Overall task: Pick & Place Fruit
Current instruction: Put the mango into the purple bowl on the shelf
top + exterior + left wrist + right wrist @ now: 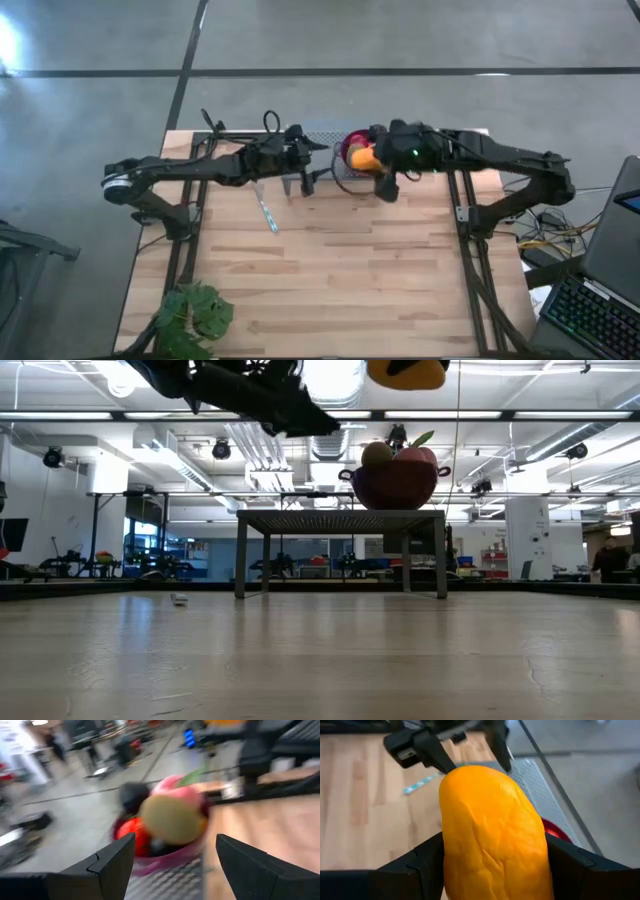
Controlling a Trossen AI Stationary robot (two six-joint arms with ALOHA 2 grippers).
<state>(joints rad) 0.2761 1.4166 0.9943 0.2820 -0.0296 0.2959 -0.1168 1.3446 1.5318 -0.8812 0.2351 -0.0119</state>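
Observation:
A purple bowl [395, 485] stands on a grey perforated rack [340, 517] at the table's far edge. It holds a pink ball [175, 787], an olive-green piece [172, 820], a red ball [132, 832] and a dark ball [132, 795]. My right gripper [492, 840] is shut on an elongated orange piece [362, 158], high above and just right of the bowl [350, 150]. My left gripper [176, 840] stands open left of the bowl, pointing at it, with nothing between its fingers. My right gripper pinches the elongated orange piece by its two long sides [449, 855] between its two fingers, which lie across it. The fingers slant down from the table's right side. The piece [405, 372] hangs lifted clear, well above the bowl's rim.
A thin light-blue stick [268, 212] lies on the wooden table left of the middle. A leafy green plant [195, 312] sits at the near left corner. A laptop [610, 270] stands off the table's right side. The near half of the table is bare wood.

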